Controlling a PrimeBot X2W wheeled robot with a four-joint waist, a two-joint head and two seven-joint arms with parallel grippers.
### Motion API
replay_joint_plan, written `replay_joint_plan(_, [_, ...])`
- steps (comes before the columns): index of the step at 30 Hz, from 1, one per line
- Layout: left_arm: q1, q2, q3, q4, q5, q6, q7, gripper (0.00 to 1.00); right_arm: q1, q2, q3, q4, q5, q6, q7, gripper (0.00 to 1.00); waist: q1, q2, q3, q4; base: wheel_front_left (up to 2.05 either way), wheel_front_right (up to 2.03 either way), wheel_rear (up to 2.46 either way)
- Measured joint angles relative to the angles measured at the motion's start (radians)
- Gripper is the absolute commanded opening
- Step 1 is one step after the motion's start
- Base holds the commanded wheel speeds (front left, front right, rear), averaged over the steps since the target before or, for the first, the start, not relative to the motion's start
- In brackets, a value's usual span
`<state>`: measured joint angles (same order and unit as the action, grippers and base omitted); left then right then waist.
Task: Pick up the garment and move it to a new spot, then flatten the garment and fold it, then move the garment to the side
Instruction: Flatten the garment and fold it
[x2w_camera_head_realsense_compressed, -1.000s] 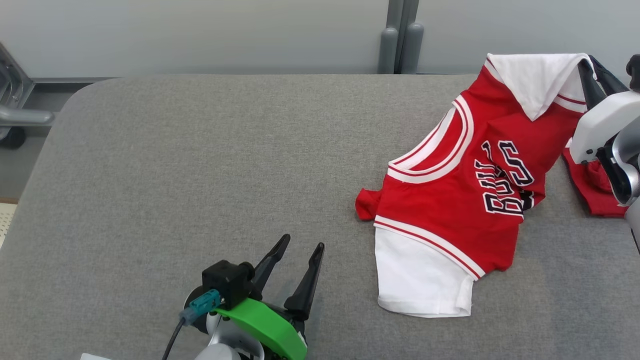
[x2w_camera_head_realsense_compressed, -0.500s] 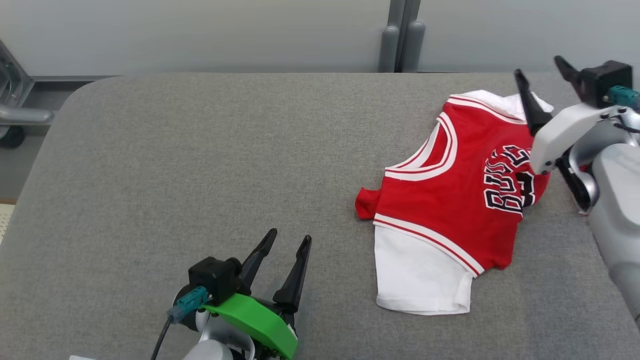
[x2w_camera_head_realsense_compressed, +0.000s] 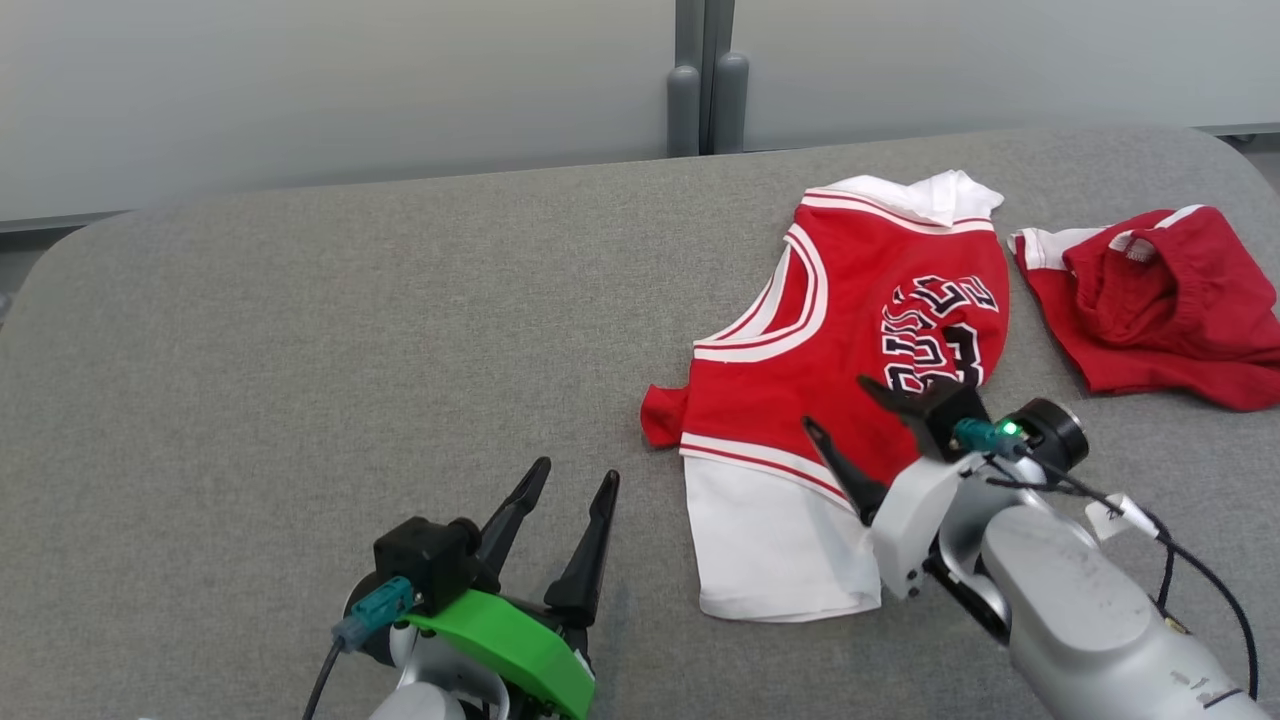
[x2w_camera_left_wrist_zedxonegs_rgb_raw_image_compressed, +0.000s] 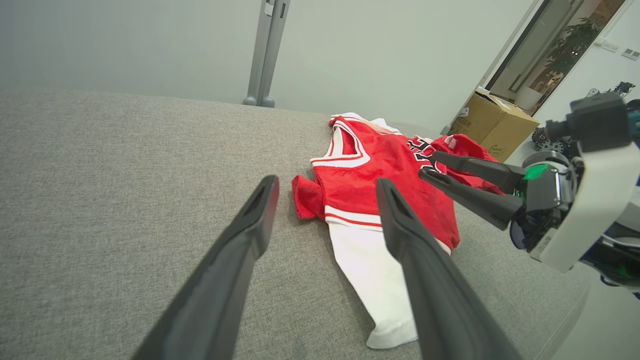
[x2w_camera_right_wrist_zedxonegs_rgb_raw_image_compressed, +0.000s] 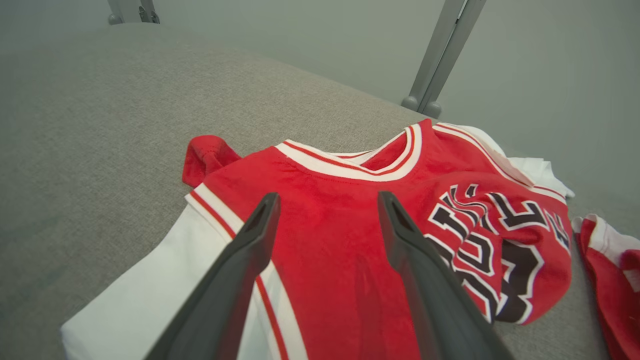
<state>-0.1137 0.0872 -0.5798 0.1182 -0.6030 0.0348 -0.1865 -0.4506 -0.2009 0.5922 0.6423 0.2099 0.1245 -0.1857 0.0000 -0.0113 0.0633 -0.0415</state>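
Observation:
The garment (x2w_camera_head_realsense_compressed: 850, 330) is a red basketball jersey with white trim, black lettering and white sleeves. It lies crumpled but mostly flat on the right half of the grey padded table (x2w_camera_head_realsense_compressed: 300, 330). My right gripper (x2w_camera_head_realsense_compressed: 838, 405) hovers open just above the jersey's near hem, fingers pointing to the far left, holding nothing. The right wrist view looks between its open fingers (x2w_camera_right_wrist_zedxonegs_rgb_raw_image_compressed: 328, 196) onto the jersey (x2w_camera_right_wrist_zedxonegs_rgb_raw_image_compressed: 350, 235). My left gripper (x2w_camera_head_realsense_compressed: 577, 470) stands open over bare table, left of the jersey's near white sleeve (x2w_camera_left_wrist_zedxonegs_rgb_raw_image_compressed: 370, 270), with nothing in it.
A second red piece, shorts with white trim (x2w_camera_head_realsense_compressed: 1160, 300), lies at the table's far right beside the jersey. A grey post (x2w_camera_head_realsense_compressed: 705, 90) stands behind the table. A cardboard box (x2w_camera_left_wrist_zedxonegs_rgb_raw_image_compressed: 492, 127) sits on the floor beyond the right end.
My right gripper opened and let go of the jersey's raised far corner, which dropped flat. The right arm then came back to the near side over the jersey. The camera turned right.

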Motion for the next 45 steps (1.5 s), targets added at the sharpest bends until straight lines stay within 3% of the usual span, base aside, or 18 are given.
replay_joint_plan(13, [0.000, -0.002, -0.011, -0.001, -0.001, -0.008, 0.001, 1.00, 0.137, 0.040, 0.255, -0.033, 0.013, 0.000, -0.012, 1.00, 0.0000, 0.0000, -0.008, 0.032, 0.00, 0.00, 0.00])
replay_joint_plan(34, [0.000, -0.001, -0.002, -0.003, -0.001, 0.001, 0.001, 1.00, 0.124, -0.024, 0.396, -0.010, -0.007, 0.000, 0.003, 1.00, 0.0000, 0.0000, 0.000, 0.074, 0.00, 0.00, 0.00])
replay_joint_plan(35, [0.000, -0.001, -0.002, -0.003, -0.001, 0.001, 0.001, 1.00, 0.122, -0.023, 0.397, -0.005, -0.007, 0.000, 0.006, 0.88, 0.0000, 0.0000, 0.001, 0.073, 0.00, 0.00, 0.00])
replay_joint_plan(36, [0.000, -0.001, -0.001, -0.003, -0.001, 0.001, 0.001, 1.00, 0.118, -0.023, 0.397, 0.001, -0.007, 0.000, 0.011, 0.61, 0.0000, 0.0000, 0.002, 0.072, 0.00, 0.00, 0.00])
replay_joint_plan(37, [0.000, -0.001, -0.001, -0.003, -0.001, 0.001, 0.001, 1.00, 0.113, -0.023, 0.396, 0.007, -0.005, 0.000, 0.011, 0.47, 0.0000, 0.0000, 0.003, 0.071, 0.00, 0.00, 0.00])
replay_joint_plan(38, [0.000, -0.001, -0.001, -0.004, -0.001, 0.001, 0.001, 1.00, 0.109, -0.022, 0.391, 0.012, -0.001, 0.000, 0.011, 0.42, 0.0000, 0.0000, 0.003, 0.070, 0.00, 0.00, 0.00])
replay_joint_plan(40, [0.000, -0.001, -0.002, -0.004, -0.001, 0.001, 0.001, 1.00, 0.103, -0.021, 0.384, 0.019, 0.008, 0.000, 0.010, 0.20, 0.0000, 0.0000, 0.005, 0.069, 0.00, 0.00, 0.00])
replay_joint_plan(41, [0.000, -0.001, -0.001, -0.004, -0.001, 0.001, 0.001, 1.00, 0.101, -0.020, 0.377, 0.022, 0.015, 0.000, 0.010, 0.00, 0.0000, 0.0000, 0.006, 0.068, 0.00, 0.00, 0.00])
replay_joint_plan(45, [0.000, 0.001, 0.001, -0.003, -0.001, 0.002, 0.001, 1.00, 0.090, -0.017, 0.340, 0.026, 0.043, 0.000, -0.010, 0.00, 0.0000, 0.0000, 0.006, 0.067, 0.00, 0.00, 0.00])
